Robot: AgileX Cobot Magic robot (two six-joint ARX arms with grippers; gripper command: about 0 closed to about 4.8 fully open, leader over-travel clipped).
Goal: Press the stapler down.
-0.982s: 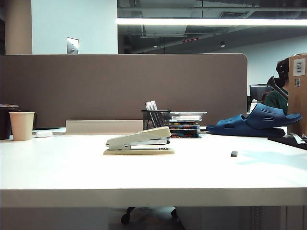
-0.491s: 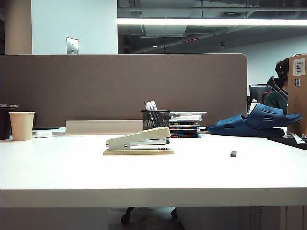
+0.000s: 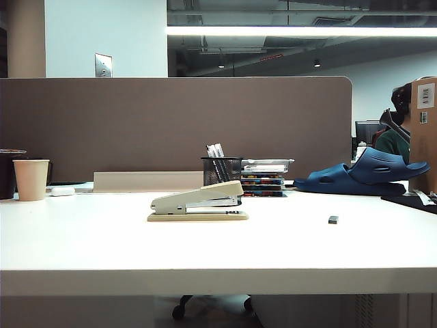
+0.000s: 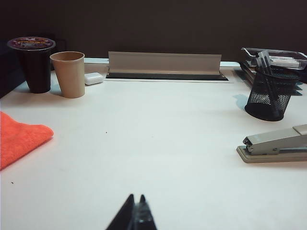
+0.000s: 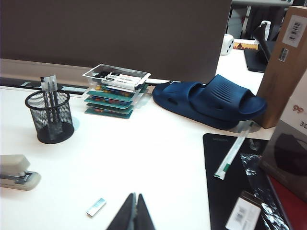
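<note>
The beige stapler (image 3: pixel 198 203) lies on the white table (image 3: pixel 218 249) near its middle, top arm raised above the tan base. Its end also shows in the left wrist view as the stapler (image 4: pixel 276 145) and in the right wrist view as the stapler (image 5: pixel 15 172). Neither arm appears in the exterior view. My left gripper (image 4: pixel 136 197) is shut and empty, well short of the stapler, over bare table. My right gripper (image 5: pixel 135 196) is shut too, holding nothing, apart from the stapler.
A black mesh pen cup (image 3: pixel 221 170) and stacked trays (image 3: pixel 264 176) stand behind the stapler. A blue slipper (image 3: pixel 362 175) lies at the right, a paper cup (image 3: pixel 31 179) and dark cup (image 4: pixel 33 62) at the left. An orange cloth (image 4: pixel 19 138), a small white eraser-like block (image 4: pixel 94 78) and a small grey piece (image 3: pixel 333 219) also lie about.
</note>
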